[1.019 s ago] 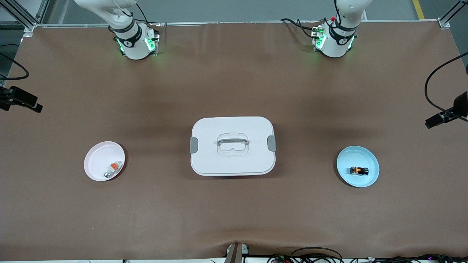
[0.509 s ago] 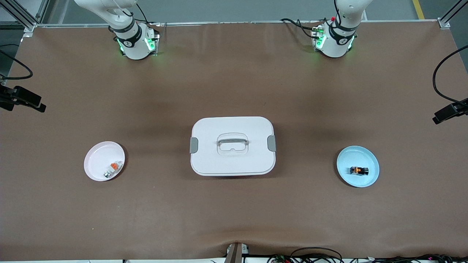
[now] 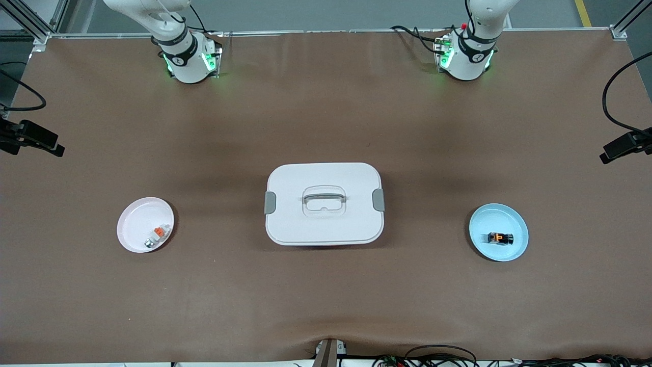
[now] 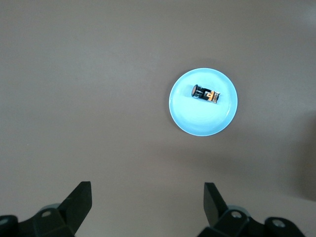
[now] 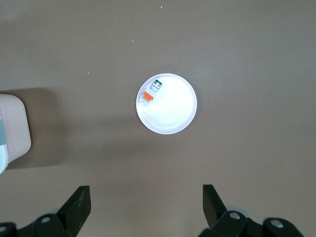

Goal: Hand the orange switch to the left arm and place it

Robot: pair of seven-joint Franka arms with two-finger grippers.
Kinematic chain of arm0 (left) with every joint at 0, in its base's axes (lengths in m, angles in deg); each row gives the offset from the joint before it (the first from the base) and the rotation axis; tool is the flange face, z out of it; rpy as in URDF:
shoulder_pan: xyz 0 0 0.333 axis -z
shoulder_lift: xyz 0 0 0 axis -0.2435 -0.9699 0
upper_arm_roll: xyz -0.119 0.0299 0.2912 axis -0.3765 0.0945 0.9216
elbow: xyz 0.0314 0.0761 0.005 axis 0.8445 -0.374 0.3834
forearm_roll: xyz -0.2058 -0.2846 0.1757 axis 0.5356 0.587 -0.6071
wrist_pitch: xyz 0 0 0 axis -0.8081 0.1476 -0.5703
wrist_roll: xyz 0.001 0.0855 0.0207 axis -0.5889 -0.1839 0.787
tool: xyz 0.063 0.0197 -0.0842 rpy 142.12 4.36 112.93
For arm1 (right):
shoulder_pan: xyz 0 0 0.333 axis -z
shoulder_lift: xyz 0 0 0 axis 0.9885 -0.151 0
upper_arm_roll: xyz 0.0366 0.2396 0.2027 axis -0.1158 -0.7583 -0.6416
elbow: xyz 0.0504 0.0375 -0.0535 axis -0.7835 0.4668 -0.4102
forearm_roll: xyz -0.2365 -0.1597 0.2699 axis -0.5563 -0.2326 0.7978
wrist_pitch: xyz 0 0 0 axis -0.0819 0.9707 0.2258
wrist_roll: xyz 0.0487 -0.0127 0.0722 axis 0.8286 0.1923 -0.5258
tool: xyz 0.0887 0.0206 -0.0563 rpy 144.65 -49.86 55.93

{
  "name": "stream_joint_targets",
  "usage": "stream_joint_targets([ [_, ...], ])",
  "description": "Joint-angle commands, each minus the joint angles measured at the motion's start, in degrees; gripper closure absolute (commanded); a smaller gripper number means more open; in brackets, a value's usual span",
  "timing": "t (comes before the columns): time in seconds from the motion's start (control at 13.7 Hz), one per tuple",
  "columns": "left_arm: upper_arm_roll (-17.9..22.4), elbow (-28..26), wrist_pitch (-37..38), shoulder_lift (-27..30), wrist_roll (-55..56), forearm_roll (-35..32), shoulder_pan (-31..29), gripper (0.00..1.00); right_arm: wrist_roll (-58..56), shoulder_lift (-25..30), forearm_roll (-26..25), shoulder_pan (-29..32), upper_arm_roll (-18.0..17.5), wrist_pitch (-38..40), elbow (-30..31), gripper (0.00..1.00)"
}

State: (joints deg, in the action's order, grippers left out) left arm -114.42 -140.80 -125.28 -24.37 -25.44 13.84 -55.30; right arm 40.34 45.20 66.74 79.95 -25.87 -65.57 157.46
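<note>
The orange switch [image 3: 500, 238] lies on its side in a light blue plate [image 3: 479, 224] toward the left arm's end of the table. From high above, the left wrist view shows the switch [image 4: 206, 93] in the plate [image 4: 197, 121], and my left gripper [image 4: 146, 190] hangs open and empty over bare table beside it. The white box [image 3: 324, 204] with grey latches stands mid-table. My right gripper [image 5: 144, 190] is open and empty, high over the table near a pink plate [image 5: 170, 111].
The pink plate [image 3: 135, 224] toward the right arm's end holds a small grey-white piece with an orange tab [image 3: 157, 235]. A corner of the box [image 5: 12, 128] shows in the right wrist view. Dark cabled pieces [image 3: 625, 146] [image 3: 30, 137] jut in at both table ends.
The dark cabled piece at the left arm's end has drawn toward the view's edge and slightly up. The one at the right arm's end shifted a little. Plates, switch and box stayed put.
</note>
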Motion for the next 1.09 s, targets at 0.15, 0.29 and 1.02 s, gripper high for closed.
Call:
stream_joint_targets([
  [0.15, 2.2, 1.2, 1.0, 0.6, -1.7, 1.4, 1.8, 0.00, 0.5, 0.6, 0.6, 0.0, 0.0, 0.3, 0.2, 0.00],
  [0.29, 8.4, 1.2, 0.8, 0.4, -1.6, 1.4, 8.2, 0.00, 0.5, 0.6, 0.7, 0.0, 0.0, 0.3, 0.3, 0.00],
  [1.02, 38.2, 1.1, 0.8, 0.0, -0.9, 2.1, 38.1, 0.00, 0.5, 0.6, 0.8, 0.0, 0.0, 0.8, 0.3, 0.00],
])
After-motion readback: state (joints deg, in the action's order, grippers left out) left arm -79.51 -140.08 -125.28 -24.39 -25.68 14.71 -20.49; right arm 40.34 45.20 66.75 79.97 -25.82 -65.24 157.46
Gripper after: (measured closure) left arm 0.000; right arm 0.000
